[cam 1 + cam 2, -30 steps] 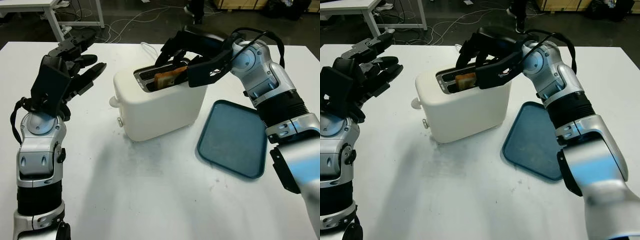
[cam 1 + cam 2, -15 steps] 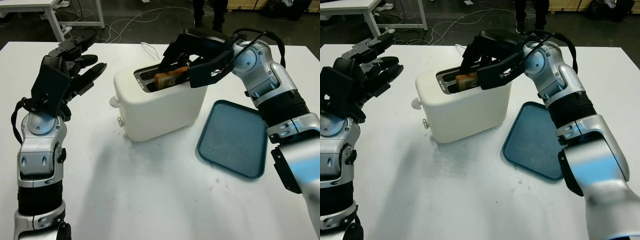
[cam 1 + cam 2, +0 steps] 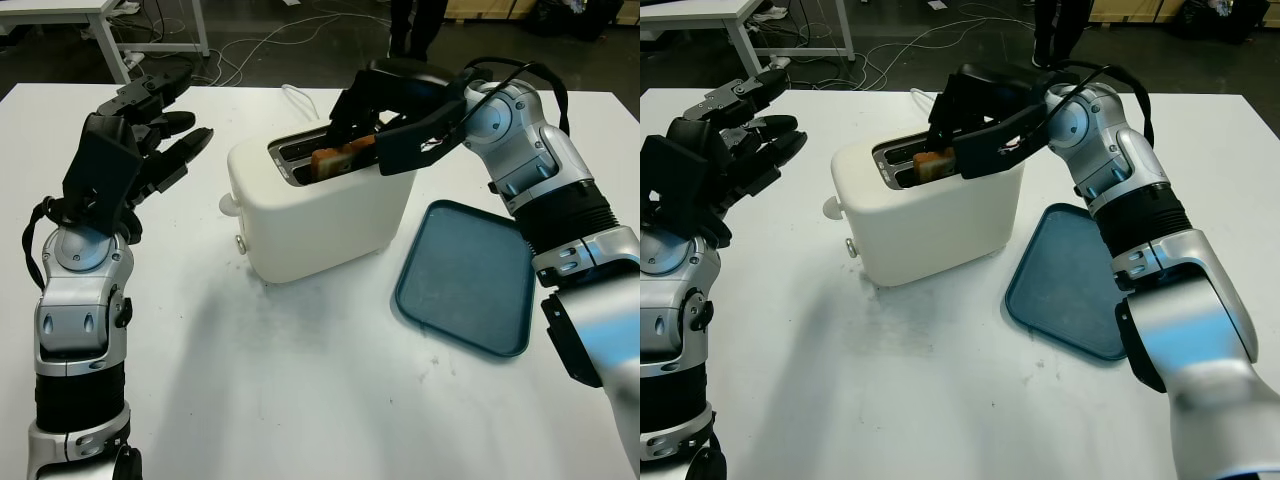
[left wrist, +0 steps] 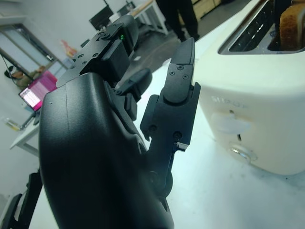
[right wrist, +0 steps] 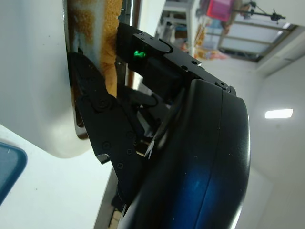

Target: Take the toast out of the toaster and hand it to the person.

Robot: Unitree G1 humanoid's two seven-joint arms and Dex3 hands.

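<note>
In the eye views the right hand [image 3: 385, 125] reached over the white toaster [image 3: 320, 205], fingers still open around the toast [image 3: 335, 160] standing in its slot, the left hand [image 3: 135, 150] raised open beside it; the right wrist view showed fingers [image 5: 95, 114] around the toast.

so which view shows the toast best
The left eye view: the toast sticks up from the toaster slot with the right hand still open around it. The right eye view shows less of it. The left wrist view catches a corner, the right wrist view a close edge.
</note>
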